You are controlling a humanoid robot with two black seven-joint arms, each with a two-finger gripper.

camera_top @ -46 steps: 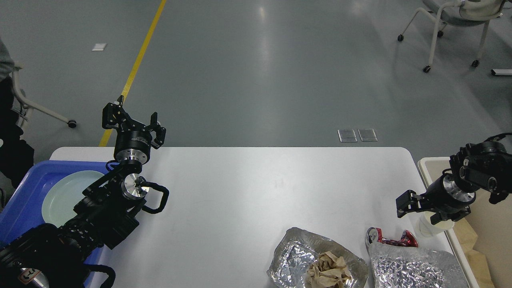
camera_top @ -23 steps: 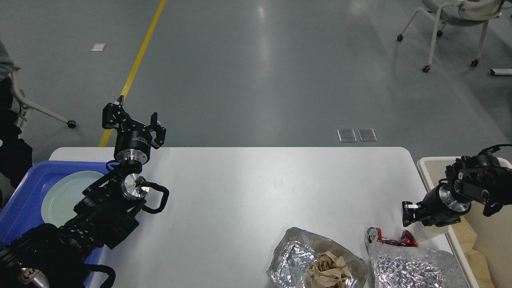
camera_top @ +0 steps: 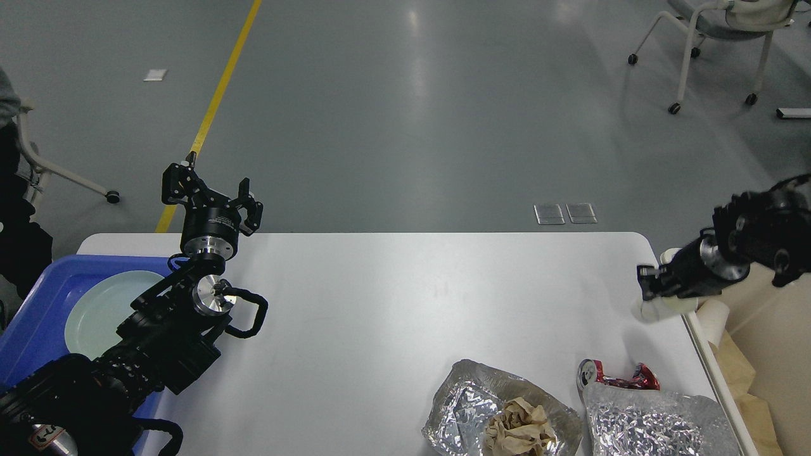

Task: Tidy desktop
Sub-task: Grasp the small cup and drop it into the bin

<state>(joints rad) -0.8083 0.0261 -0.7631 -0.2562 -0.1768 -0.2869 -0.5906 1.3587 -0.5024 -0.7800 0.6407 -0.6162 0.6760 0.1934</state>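
Observation:
The white desktop [camera_top: 393, 297] fills the middle of the head view. My right gripper [camera_top: 652, 290] is shut on a white cup [camera_top: 662, 308] and holds it tilted in the air above the desktop's right edge, beside the cream bin [camera_top: 770, 342]. My left gripper [camera_top: 212, 195] is open and empty, raised over the desktop's far left corner. A crushed red can [camera_top: 618, 378], two crumpled foil pieces [camera_top: 466, 399] [camera_top: 652, 424] and a wad of brown paper [camera_top: 521, 427] lie at the front right.
A blue tray [camera_top: 35, 310] with a pale green plate [camera_top: 101, 310] stands at the left, partly behind my left arm. The bin holds a white roll-like thing [camera_top: 716, 315] and brown scraps [camera_top: 741, 380]. Chairs stand on the floor beyond.
My right gripper closed on the white cup near the front right, then moved it back toward the bin's far left corner. The left arm has not moved.

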